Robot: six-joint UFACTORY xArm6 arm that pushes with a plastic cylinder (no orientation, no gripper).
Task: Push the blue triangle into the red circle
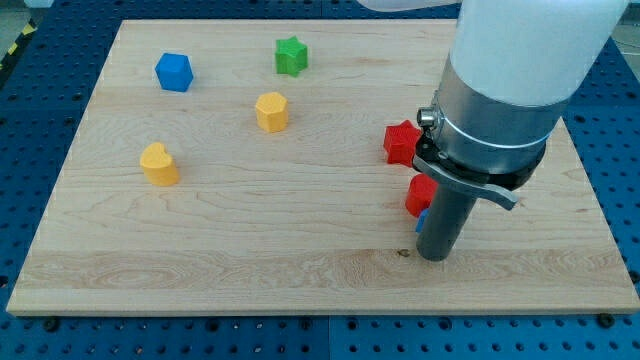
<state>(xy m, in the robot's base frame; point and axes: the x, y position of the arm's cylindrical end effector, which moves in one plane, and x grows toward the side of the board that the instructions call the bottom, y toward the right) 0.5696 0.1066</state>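
My tip (436, 256) rests on the wooden board (300, 250) near the view's lower right. A small sliver of blue (421, 220) shows at the rod's left edge; it seems to be the blue triangle, mostly hidden behind the rod. A red block (419, 195), likely the red circle, sits just above that sliver, partly covered by the arm. The blue sliver looks to touch both the rod and the red block. A second red block, star-like (401, 143), lies a little higher, beside the arm's collar.
A blue cube sits at the upper left. A green star (291, 55) is at the top centre. A yellow hexagon (271, 111) lies below the star. A yellow heart-like block (159, 163) is at the left.
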